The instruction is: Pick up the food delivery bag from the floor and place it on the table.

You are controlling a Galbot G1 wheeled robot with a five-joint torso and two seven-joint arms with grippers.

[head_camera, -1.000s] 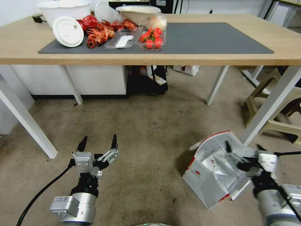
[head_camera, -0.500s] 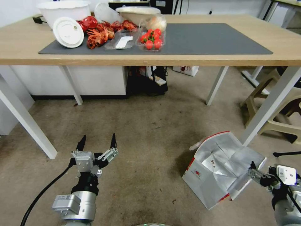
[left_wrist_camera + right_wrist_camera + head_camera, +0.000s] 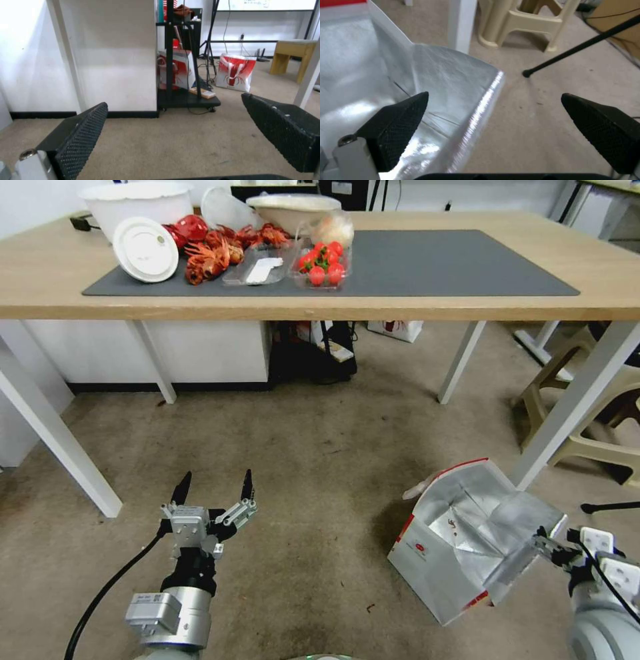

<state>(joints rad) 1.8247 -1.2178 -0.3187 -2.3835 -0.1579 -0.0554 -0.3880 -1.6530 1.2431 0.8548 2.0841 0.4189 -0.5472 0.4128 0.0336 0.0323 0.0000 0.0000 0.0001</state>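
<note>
Progress is at the very start as I read it: the food delivery bag [image 3: 467, 540] sits on the floor [image 3: 313, 447], tipped with its foil-lined mouth open toward me, and nothing of it has been lifted. My right tool [image 3: 567, 550] is down at the bag's near right rim, released, jaws spread wide; in the right wrist view one finger [image 3: 396, 125] lies over the silver lining inside the bag while the other finger [image 3: 603, 127] hangs outside over bare floor, so the folded foil rim [image 3: 480, 105] runs between them, apart from both pads as far as I can see. I judge that as lined up for a pinch on the rim, not yet a grasp. My left tool [image 3: 215, 493] hovers low over the floor well to the left of the bag, also released, fingers parted and pointing toward the space under the tabletop [image 3: 467, 307], holding nothing. Ahead of both tools and above them, the tabletop carries a dark grey mat [image 3: 453, 263] whose right part looks free, with food containers [image 3: 320, 257] crowded at its left end. Still left, in my estimate: closing on the rim, raising the bag clear, carrying it up and setting it on the mat
</note>
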